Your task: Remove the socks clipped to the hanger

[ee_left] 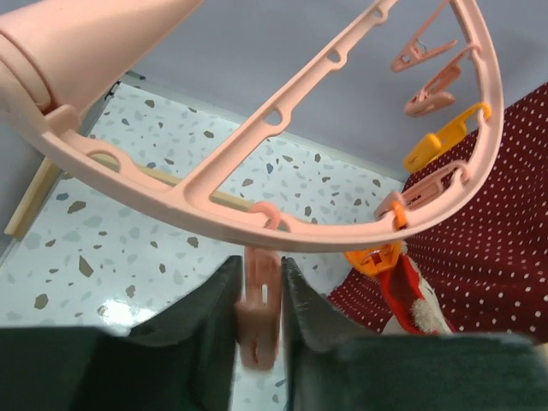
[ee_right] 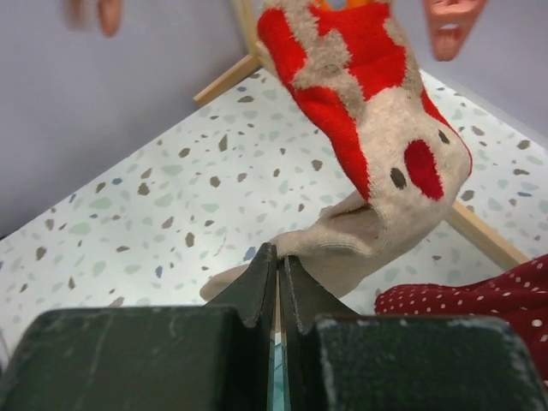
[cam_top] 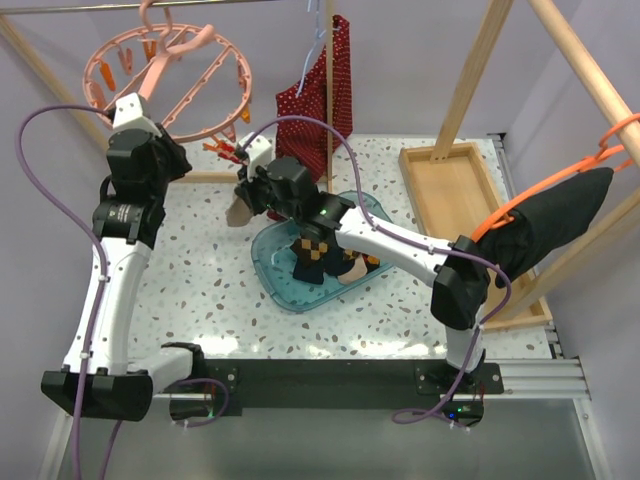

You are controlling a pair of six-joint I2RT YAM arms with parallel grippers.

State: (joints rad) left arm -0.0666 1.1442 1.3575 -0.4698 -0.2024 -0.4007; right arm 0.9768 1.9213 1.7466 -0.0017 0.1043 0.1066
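Seen from above, the hanger (cam_top: pixel 175 75) hangs at 11 o'clock, and the left arm (cam_top: pixel 105 290) reaches up to the 7 o'clock edge of its ring. The right arm (cam_top: pixel 400 245) stretches in toward the centre, where the pale sock (cam_top: pixel 240 210) dangles from clips at the ring's 5 o'clock edge. Just below centre, a teal tray (cam_top: pixel 262 262) on the speckled table (cam_top: pixel 200 290) holds the argyle socks (cam_top: pixel 318 258). A red dotted garment (cam_top: pixel 325 90) hangs at 12 o'clock and a black cloth (cam_top: pixel 560 220) at 3 o'clock. In the left wrist view, the left gripper (ee_left: pixel 259 274) at 6 o'clock is slightly open around a pink clip (ee_left: pixel 257 338) hanging under the ring, one finger on each side of it. An orange clip (ee_left: pixel 445 137) hangs at 2 o'clock. In the right wrist view, the right gripper (ee_right: pixel 277 270) has its fingers pressed together on the pale sock's lower edge. The sock hangs down from 12 o'clock with its red motif facing the camera, and the dotted garment shows at 4 o'clock.
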